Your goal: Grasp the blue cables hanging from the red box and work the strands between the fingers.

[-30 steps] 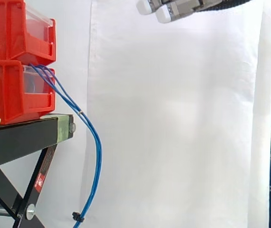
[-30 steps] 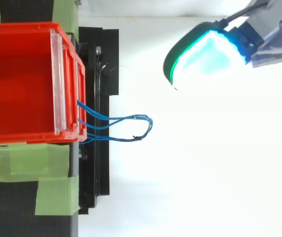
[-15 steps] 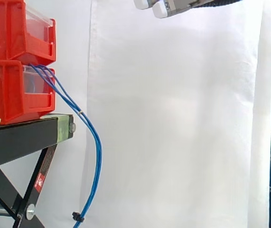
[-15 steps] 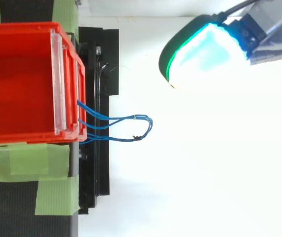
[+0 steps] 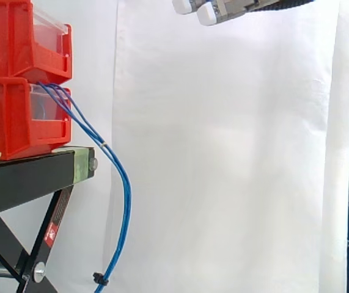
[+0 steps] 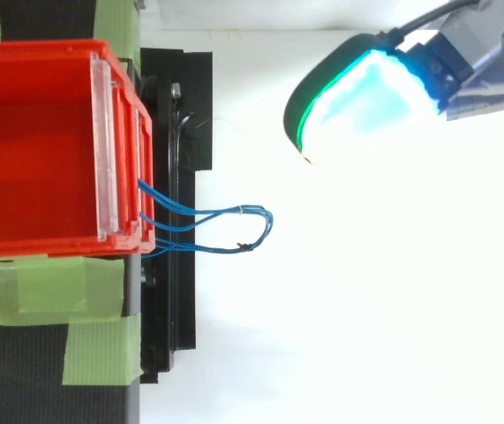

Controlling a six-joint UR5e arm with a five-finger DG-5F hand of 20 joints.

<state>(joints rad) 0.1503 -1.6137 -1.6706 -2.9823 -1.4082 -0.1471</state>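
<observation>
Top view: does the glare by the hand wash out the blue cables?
Top view: no; the hand glows cyan-white with a green rim, yet the blue cables read clearly, well apart from the glow. Side view: even light, and the cables stand dark against the white curtain.

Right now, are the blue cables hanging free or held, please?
Hanging free: the blue cables drop from the lower red bin; the hand is far above them.
</observation>
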